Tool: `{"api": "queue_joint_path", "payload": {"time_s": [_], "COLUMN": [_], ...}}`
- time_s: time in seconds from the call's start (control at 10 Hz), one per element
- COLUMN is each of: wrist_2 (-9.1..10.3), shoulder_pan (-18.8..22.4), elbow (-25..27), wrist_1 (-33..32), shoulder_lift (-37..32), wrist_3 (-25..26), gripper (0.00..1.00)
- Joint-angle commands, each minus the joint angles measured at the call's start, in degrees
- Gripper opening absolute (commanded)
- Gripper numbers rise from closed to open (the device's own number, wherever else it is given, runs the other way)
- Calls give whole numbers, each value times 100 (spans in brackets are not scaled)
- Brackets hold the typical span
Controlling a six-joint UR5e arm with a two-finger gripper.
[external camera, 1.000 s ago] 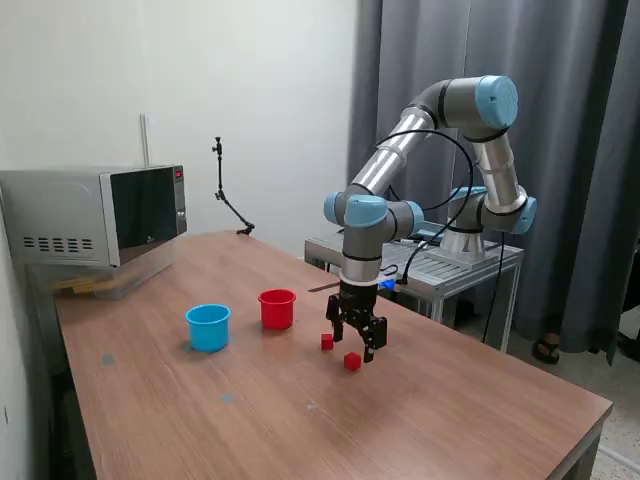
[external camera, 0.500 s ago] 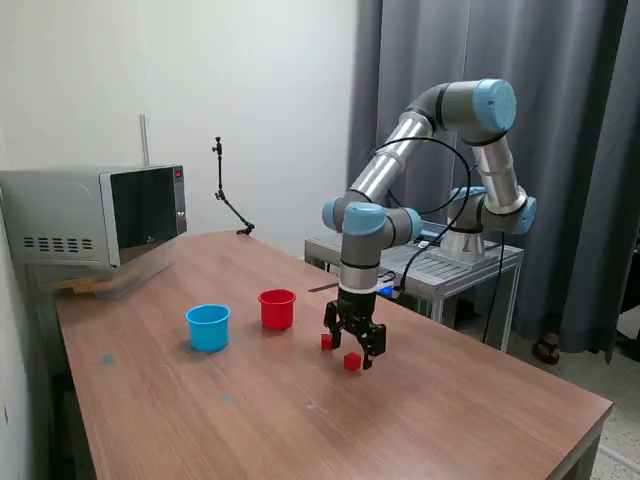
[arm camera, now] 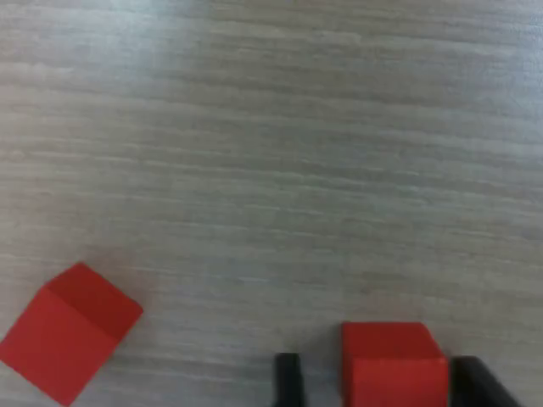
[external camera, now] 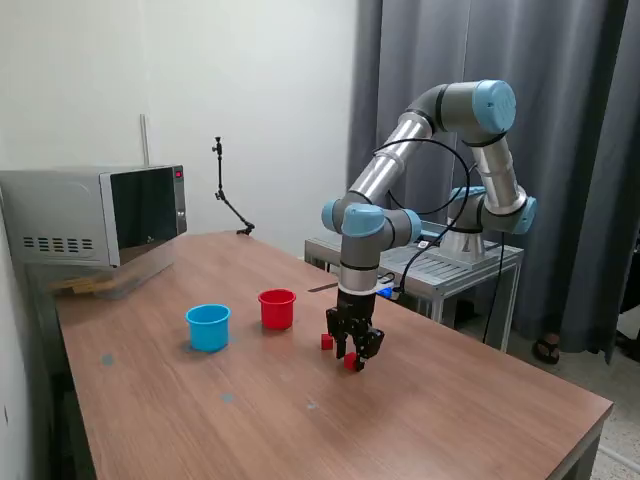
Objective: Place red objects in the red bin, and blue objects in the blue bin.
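Behind the long brown table (external camera: 440,410) hang gray curtains (external camera: 580,150) beside a white wall. At one end sits a microwave (external camera: 95,215). Near the middle stand the blue cup (external camera: 208,327) and the red cup (external camera: 277,309), a little apart. The gripper (external camera: 352,362) is down at the table, jaws open, one on each side of a red cube (arm camera: 392,363) but not squeezing it. Another red cube (external camera: 327,342) lies just beside, toward the red cup.

Even, bright indoor light, faint shadows; wrist view soft, perhaps slightly defocused.
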Motion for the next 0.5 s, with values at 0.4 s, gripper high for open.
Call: {"api": "queue_joint_path", "payload": {"time_s": [0.4], "wrist_2": [-27], "shoulder_pan": [0], "elbow": [-9], "wrist_1": [74], "shoulder_lift": [-86], "wrist_3": [34], "gripper": [0]}}
